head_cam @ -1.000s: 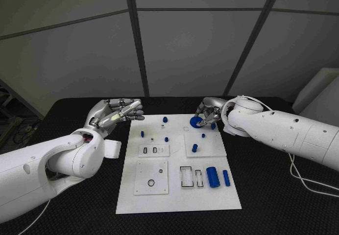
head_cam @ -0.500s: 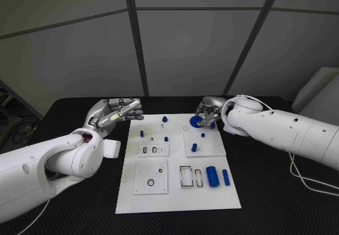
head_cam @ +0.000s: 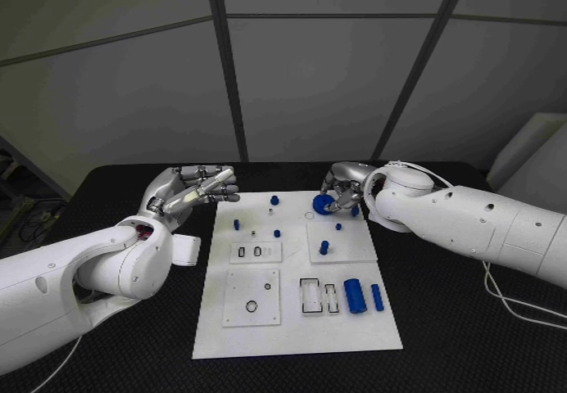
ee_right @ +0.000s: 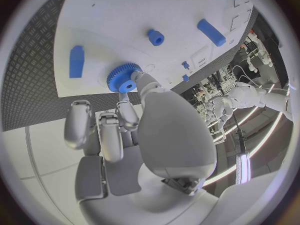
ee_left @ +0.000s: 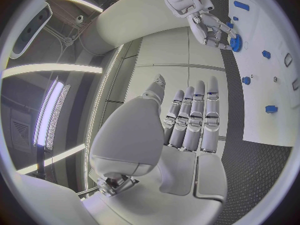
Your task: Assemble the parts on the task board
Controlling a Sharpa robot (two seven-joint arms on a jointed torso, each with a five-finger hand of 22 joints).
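Blue gear held over the far edge of the task board, ready for seating.

The blue gear [head_cam: 321, 205] is pinched by the right hand [head_cam: 342, 190] just above the white task board [head_cam: 296, 336], near its far right corner. The left hand [head_cam: 189, 190] is held off the board's far left corner, nothing in it, fingers extended and close together. The placing step is judged to be in hand; next, the gear should be aligned over its post and lowered squarely.

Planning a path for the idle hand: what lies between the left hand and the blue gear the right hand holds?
Head view: one small blue peg standing on the task board, otherwise bare board.
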